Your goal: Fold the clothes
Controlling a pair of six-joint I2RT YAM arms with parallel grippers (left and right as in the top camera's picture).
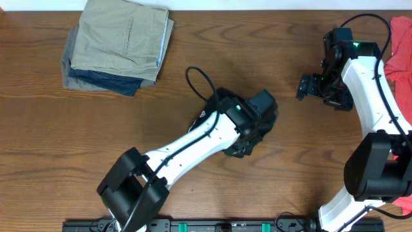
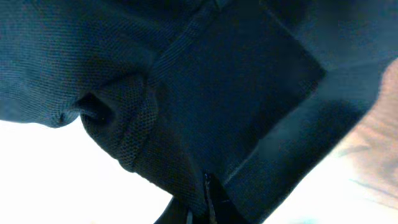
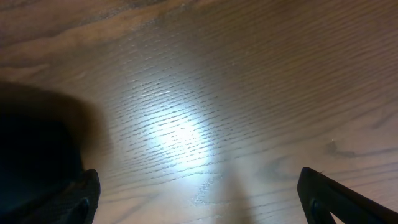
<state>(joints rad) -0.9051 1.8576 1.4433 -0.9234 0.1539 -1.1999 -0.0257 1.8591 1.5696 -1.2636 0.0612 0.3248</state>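
Observation:
The clothes, a black shirt [image 1: 243, 147], lie bunched in a small heap at the table's middle, mostly under my left arm. Its black knit fabric [image 2: 236, 81] fills the left wrist view, with a seam and a fold running across. My left gripper [image 2: 208, 208] is shut on a pinch of this fabric at the bottom edge. From overhead the left gripper [image 1: 254, 119] sits right on the heap. Off to the right my right gripper [image 1: 304, 87] hovers over bare wood, apart from the shirt. Its fingers [image 3: 87, 196] stand wide open with nothing between them.
Folded khaki and blue-grey garments [image 1: 119, 45] are stacked at the back left. A red garment [image 1: 402, 45] lies at the back right edge, behind the right arm. A wooden table [image 3: 205, 112] lies under the right gripper.

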